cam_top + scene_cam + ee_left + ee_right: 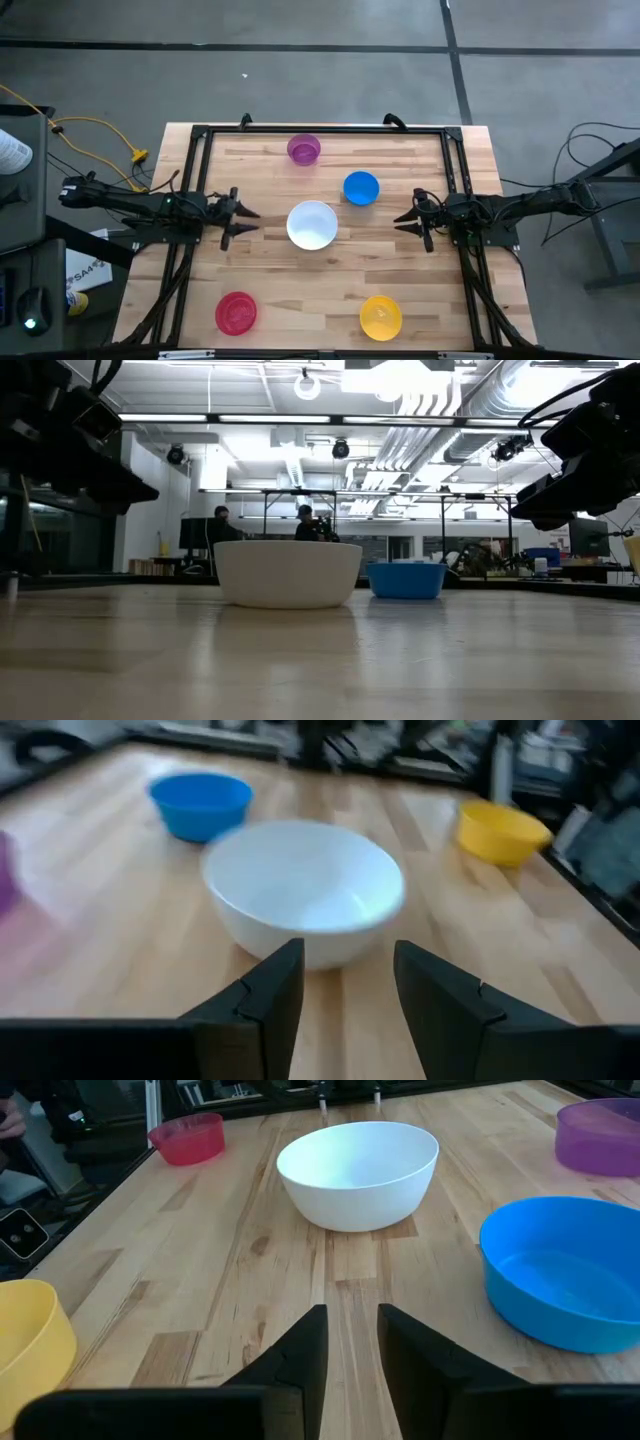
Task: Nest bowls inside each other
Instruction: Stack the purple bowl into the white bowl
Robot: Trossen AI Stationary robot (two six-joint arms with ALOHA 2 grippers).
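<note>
Five bowls stand upright on their bases on the wooden table [270, 270]. The white bowl [312, 224] is in the middle, the purple bowl [304, 149] at the far side and the blue bowl [361, 187] right of it. The red-pink bowl [236, 312] and the yellow bowl [381, 316] stand near the front edge. My left gripper [250, 221] hovers open just left of the white bowl [305, 890], pointing at it. My right gripper [400, 222] hovers open right of the white bowl [358, 1170], with the blue bowl [565, 1275] beside it. Neither gripper touches anything.
A black frame [320, 130] runs along the table's far edge and down both sides under the arms. Bare wood lies between the bowls. Beyond the table's far side people sit at desks [300, 525].
</note>
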